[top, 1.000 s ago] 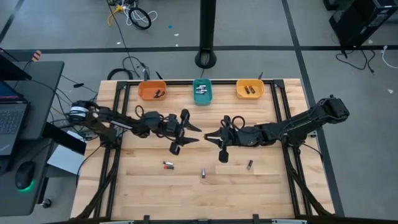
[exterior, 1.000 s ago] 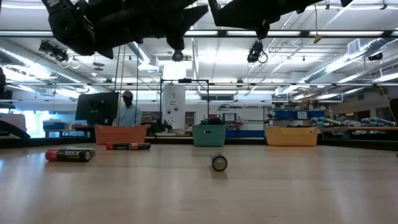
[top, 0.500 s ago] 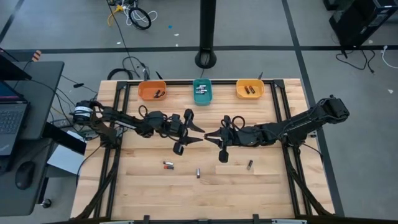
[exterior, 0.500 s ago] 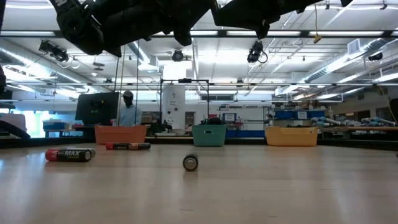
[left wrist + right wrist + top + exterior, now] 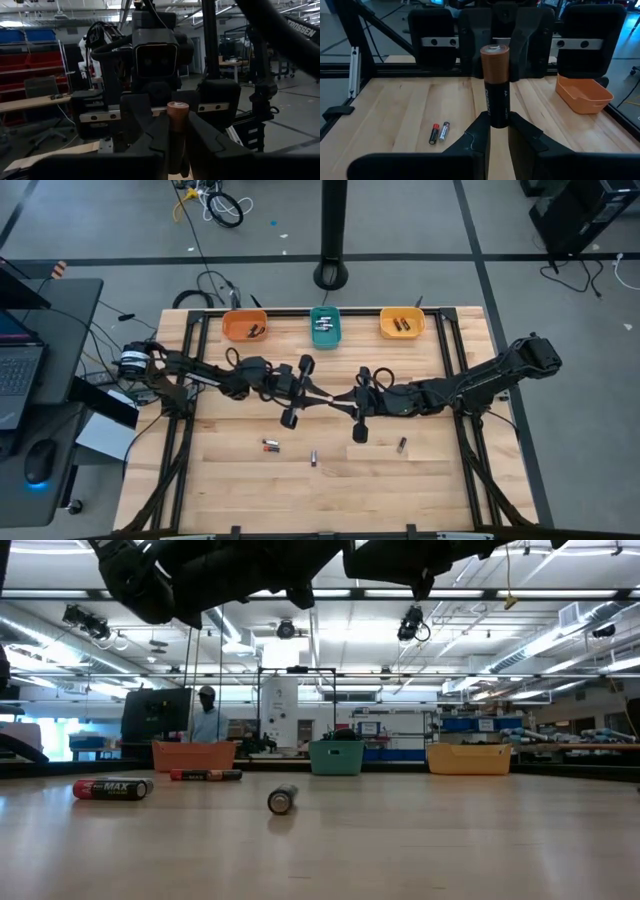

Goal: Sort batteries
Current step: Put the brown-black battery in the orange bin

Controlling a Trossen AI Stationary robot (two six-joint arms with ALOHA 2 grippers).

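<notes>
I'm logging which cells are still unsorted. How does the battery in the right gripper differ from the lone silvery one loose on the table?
The held battery has a black body with a copper top; the loose battery looks silvery. The held battery is up off the table, clamped in the right gripper; the loose battery lies on its side on the wood, with no gripper at it. Both are small cylindrical cells, not yet sorted.
</notes>
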